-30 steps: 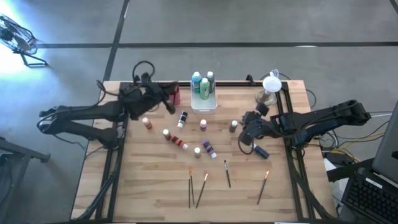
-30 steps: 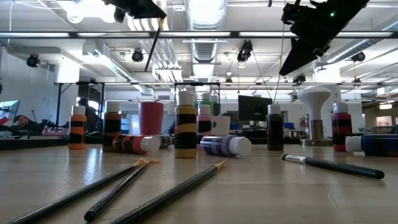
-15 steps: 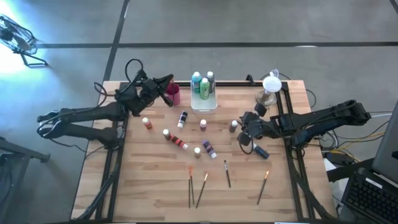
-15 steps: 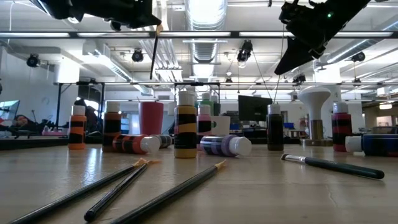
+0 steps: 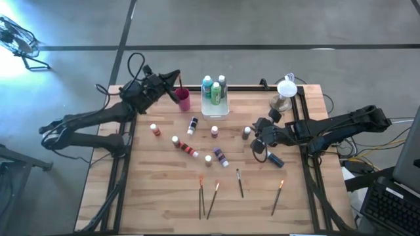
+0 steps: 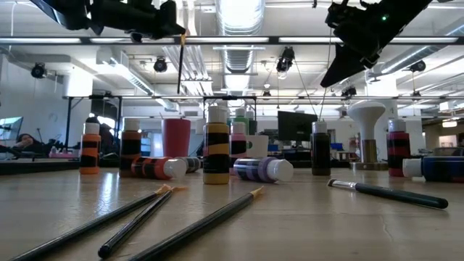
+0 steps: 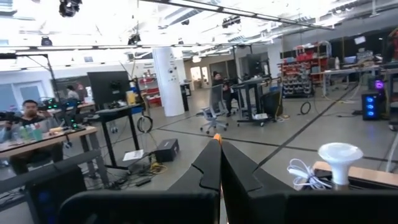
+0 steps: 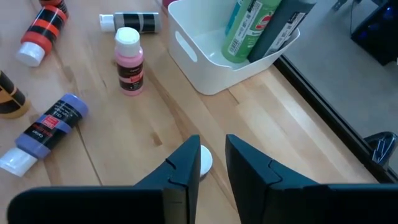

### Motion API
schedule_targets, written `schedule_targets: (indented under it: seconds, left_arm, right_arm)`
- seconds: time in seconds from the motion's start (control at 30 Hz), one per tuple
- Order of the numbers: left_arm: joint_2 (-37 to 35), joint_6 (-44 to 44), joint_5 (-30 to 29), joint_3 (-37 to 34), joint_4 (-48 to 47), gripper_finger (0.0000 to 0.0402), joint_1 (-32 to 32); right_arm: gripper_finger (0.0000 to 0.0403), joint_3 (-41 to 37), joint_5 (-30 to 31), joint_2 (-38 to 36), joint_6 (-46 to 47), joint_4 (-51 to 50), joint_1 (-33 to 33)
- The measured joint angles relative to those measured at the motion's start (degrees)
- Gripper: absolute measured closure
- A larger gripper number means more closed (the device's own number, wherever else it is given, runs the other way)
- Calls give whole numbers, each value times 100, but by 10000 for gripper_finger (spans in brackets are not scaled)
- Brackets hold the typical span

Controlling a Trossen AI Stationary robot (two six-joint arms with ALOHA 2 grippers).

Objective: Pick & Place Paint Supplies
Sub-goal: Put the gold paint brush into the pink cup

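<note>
Two arms are working: since a second ago my left gripper [image 5: 172,82], pinched shut on a paintbrush [image 6: 180,61], has swung to the magenta cup [image 5: 184,99] at eleven o'clock, ready to drop it in. My right gripper [image 8: 210,163] has narrowed above a white-capped bottle [image 8: 203,159] at three o'clock. Bottles and brushes litter the wooden table [image 5: 157,190]; workshop behind.

Probably a lab: desks [image 7: 37,140], monitors [image 7: 109,87], exposed ceiling ducts [image 6: 239,54].

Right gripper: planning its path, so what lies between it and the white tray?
Only bare tabletop, in the right wrist view: the right gripper, above a white bottle cap, faces the tray; the pink bottle stands aside.
</note>
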Motion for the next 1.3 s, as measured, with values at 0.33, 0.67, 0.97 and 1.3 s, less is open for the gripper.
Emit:
schedule_targets:
  seconds: [0.33,0.67,0.97,1.3]
  left_arm:
    - [469,-139,279,0,140,401,486]
    - [1155,-258,385,-590,1433,401,768]
    - [1331,-328,380,-1218,2211,401,847]
    - [1670,-122,375,-1222,2229,401,847]
  right_arm:
    - [293,0,177,-69,-24,-73,-4]
    - [258,0,202,-74,-51,-236,-4]
    - [242,0,469,-74,-48,-259,-15]
    - [262,0,896,-74,-66,-231,-178]
